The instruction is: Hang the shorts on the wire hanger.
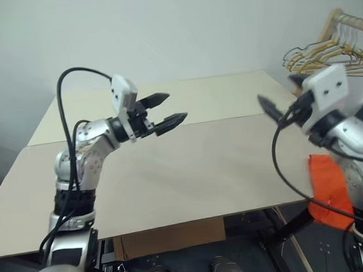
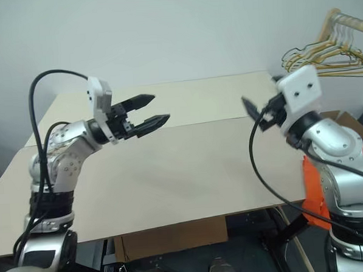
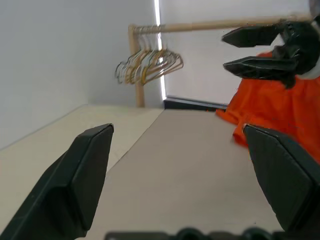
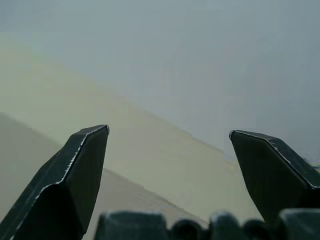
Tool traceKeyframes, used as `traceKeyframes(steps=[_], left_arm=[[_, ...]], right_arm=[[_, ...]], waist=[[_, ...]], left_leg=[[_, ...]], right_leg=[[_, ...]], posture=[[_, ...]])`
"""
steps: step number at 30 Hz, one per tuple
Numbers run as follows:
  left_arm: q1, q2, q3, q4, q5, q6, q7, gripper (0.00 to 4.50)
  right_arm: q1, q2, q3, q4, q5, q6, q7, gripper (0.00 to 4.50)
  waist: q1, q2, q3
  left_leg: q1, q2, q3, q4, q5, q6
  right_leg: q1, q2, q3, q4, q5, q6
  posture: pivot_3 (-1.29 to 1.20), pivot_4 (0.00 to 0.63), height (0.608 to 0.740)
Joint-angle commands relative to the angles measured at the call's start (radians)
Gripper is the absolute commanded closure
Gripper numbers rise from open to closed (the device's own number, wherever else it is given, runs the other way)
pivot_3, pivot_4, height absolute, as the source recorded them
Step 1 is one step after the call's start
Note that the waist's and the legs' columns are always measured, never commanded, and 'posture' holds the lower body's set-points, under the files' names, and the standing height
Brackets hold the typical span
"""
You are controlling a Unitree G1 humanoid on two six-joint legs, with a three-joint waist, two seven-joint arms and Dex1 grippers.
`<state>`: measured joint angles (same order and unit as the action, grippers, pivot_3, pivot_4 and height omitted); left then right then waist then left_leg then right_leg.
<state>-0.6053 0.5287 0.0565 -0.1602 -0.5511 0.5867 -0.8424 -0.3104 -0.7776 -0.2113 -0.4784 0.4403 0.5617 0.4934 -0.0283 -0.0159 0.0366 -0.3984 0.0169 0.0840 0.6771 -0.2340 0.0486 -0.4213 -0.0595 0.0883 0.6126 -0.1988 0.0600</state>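
Observation:
The bright orange shorts [image 1: 328,186] lie bunched at the table's right edge, partly hidden behind my right arm; they also appear past my right gripper in the left wrist view [image 3: 280,107]. Wire hangers hang on the rack at the back right. My left gripper [image 1: 171,110] hovers above the left middle of the table, pointing right, open and empty. My right gripper [image 1: 276,92] hovers above the table's right side, pointing to the back left, toward the wall, open with nothing between its fingers [image 4: 80,165]. Both grippers are well apart from the shorts.
The beige table [image 1: 189,166] is made of two boards with a seam across it. A wooden rack with a bunch of yellowish wire hangers [image 1: 332,50] stands at the back right. A cardboard box [image 1: 174,237] sits under the table's front edge.

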Motion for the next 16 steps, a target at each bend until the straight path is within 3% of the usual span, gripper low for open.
traceKeyframes(steps=[1, 8, 16], left_arm=[[0.054, 0.069, 0.014, -0.105, -0.002, 0.009, -0.026, 0.0], [0.104, 0.121, 0.003, -0.124, 0.02, -0.019, -0.033, 0.0], [0.091, 0.114, -0.018, -0.107, 0.035, -0.033, -0.04, 0.0]], right_arm=[[0.07, -0.036, -0.038, -0.035, 0.051, -0.022, 0.123, 0.03], [0.085, -0.01, -0.005, -0.038, 0.031, -0.039, 0.146, 0.03], [0.097, -0.005, -0.004, -0.053, 0.017, -0.037, 0.156, 0.03]], waist=[[0.024, -0.003, 0.001], [0.1, -0.011, 0.002], [0.128, -0.011, 0.002]], left_leg=[[0.0, 0.0, 0.0, 0.0, 0.0, 0.0], [-0.001, 0.001, 0.001, 0.002, 0.001, 0.001], [-0.004, 0.003, 0.002, 0.002, 0.001, 0.0]], right_leg=[[0.0, 0.0, 0.0, 0.0, 0.0, 0.0], [-0.001, -0.001, -0.003, -0.001, -0.003, -0.005], [-0.003, -0.001, -0.007, -0.001, -0.002, -0.008]], posture=[[0.2, 0.0, 0.74], [0.22, 0.0, 0.74], [0.21, 0.0, 0.74]])
